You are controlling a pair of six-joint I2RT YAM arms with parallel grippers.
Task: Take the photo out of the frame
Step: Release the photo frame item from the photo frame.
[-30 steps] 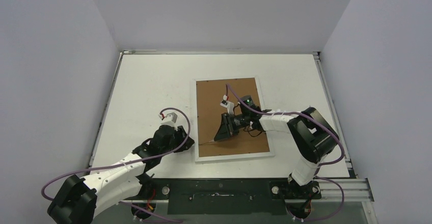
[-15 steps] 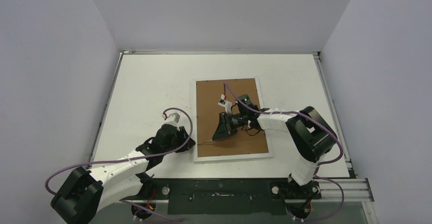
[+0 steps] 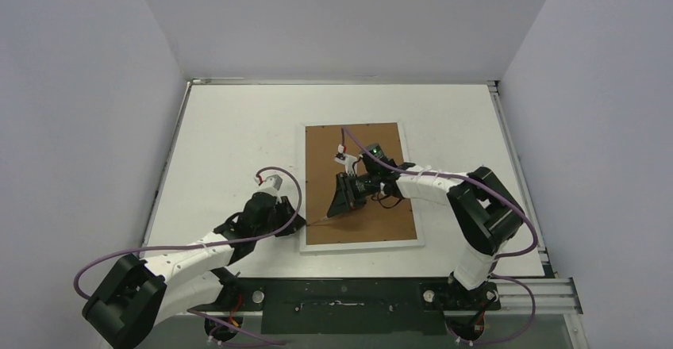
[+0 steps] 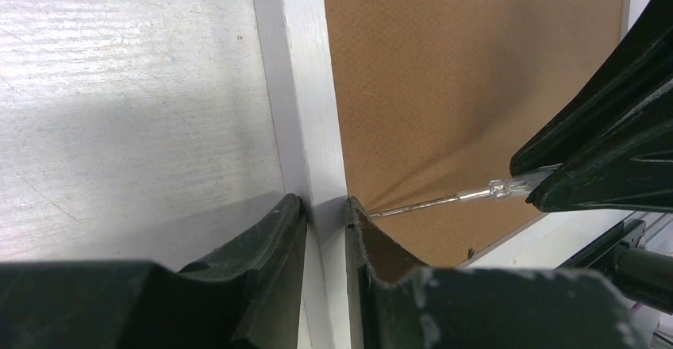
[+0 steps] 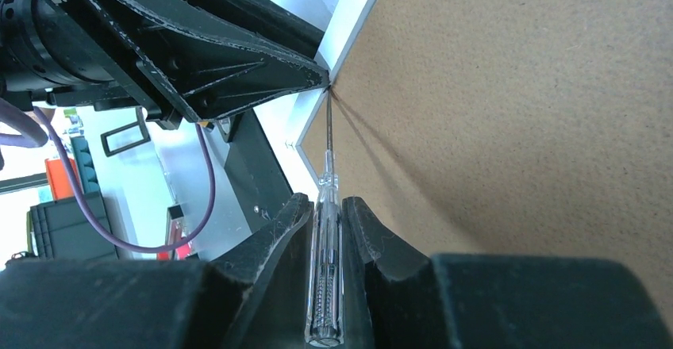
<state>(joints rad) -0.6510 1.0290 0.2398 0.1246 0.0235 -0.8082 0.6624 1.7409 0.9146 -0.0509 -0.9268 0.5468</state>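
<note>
The frame [image 3: 389, 222] lies back-up on the surface [image 3: 230, 143], photo not showing, its left border straddled by the left tool [image 4: 325, 206], seemingly to steady it (pinching or not, I cannot tell), while the right tool [image 5: 327, 202] pinches a clear-handled pick [image 5: 327, 159] aimed at that seam to pry.

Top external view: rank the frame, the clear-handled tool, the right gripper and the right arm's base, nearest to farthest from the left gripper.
1. frame: its left white border sits between the left gripper's fingers.
2. clear-handled tool: tip beside that border, just right.
3. right gripper: over the brown back, holding the tool.
4. right arm's base: near edge, far right.
</note>
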